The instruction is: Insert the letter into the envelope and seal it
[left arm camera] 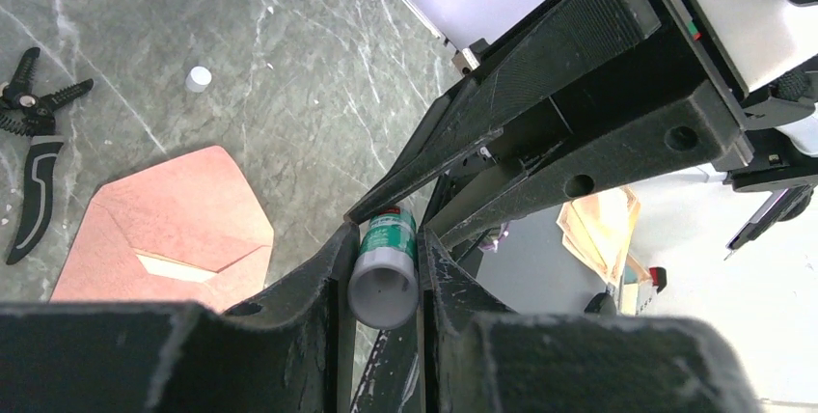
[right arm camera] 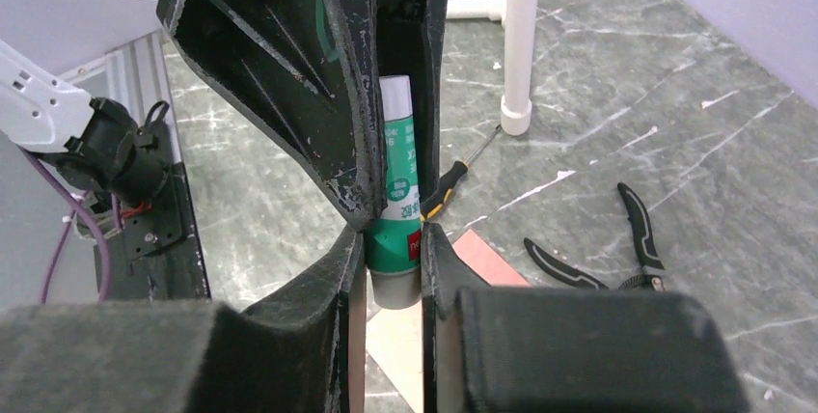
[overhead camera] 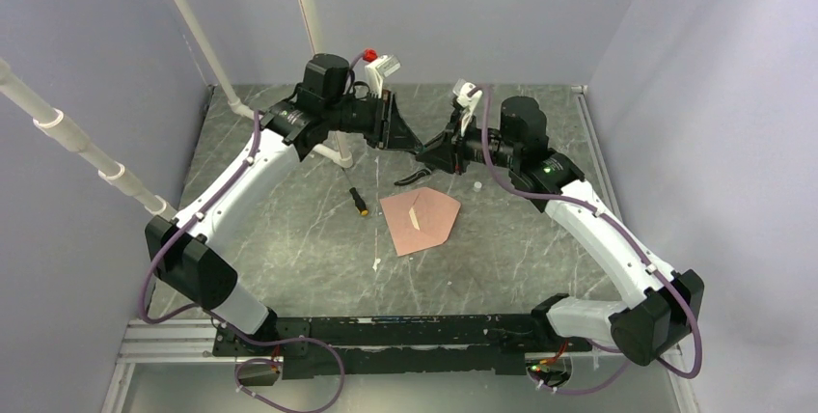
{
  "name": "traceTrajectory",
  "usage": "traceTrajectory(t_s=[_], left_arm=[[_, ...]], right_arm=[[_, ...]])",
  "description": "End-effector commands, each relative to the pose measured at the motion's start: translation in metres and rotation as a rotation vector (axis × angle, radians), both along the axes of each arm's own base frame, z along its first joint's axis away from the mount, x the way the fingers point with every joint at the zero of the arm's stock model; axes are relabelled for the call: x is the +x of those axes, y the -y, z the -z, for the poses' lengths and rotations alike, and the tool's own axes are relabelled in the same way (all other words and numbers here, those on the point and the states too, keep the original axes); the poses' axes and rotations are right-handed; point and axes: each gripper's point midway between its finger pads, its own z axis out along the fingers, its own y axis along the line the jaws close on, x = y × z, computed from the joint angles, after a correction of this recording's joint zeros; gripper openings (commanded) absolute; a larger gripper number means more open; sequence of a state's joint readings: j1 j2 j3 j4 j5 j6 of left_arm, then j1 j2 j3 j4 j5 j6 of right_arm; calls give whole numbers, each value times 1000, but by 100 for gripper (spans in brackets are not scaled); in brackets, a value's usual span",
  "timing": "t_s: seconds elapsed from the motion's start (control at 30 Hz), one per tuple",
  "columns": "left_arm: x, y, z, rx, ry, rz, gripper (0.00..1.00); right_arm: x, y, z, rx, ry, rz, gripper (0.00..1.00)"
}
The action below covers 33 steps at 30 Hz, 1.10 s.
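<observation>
Holding one glue stick (right arm camera: 397,181) in the air with both arms, above the table (overhead camera: 289,239) toward its far edge and about midway between the left and right edges. Clamping the left pincer (left arm camera: 384,244) tight on the white end of the tube and the right pincer (right arm camera: 394,239) tight on the green labelled end, nose to nose, probably to brace one end while turning or pulling the other. Judging this as readying the glue for sealing, perhaps winding the stick out, going by a small white cap (overhead camera: 477,184) lying loose on the table just right of the pliers (overhead camera: 415,177). Leaving the envelope (overhead camera: 420,220) flat near the middle of the table, just nearside of the meeting pincers, with the flap seemingly open and the pale strip (overhead camera: 415,215) showing, presumably laid that way to take glue. Seeing no separate letter anywhere; guessing it tucked inside the envelope, without being able to confirm. Sharing the table with the pliers just beyond the envelope toward the far edge, a screwdriver (overhead camera: 358,202) to its left, and a white pipe (overhead camera: 333,148) standing toward the far left corner. Needing next a firm one-armed hold on the tube and a gentle descent onto the flap, without creasing or dragging the paper.
</observation>
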State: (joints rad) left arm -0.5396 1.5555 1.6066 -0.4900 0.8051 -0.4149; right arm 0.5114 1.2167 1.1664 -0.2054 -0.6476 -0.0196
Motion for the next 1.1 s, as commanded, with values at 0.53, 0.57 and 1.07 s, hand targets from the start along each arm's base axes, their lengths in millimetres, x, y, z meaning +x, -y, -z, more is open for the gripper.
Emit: traceTrajectory(t_s=[0.53,0.57,1.07], left_arm=[[2,-3,-87,-336,351,-112,26],[3,-3,-89,-347,361,-113,26],[-9,-6,-74,-254,480,-10,2]], right_arm=[[13,-15,-100,517,-193,144,0],[14,-13,-103,556,-209,156,0],[5,2,-95,469,-142,166,69]])
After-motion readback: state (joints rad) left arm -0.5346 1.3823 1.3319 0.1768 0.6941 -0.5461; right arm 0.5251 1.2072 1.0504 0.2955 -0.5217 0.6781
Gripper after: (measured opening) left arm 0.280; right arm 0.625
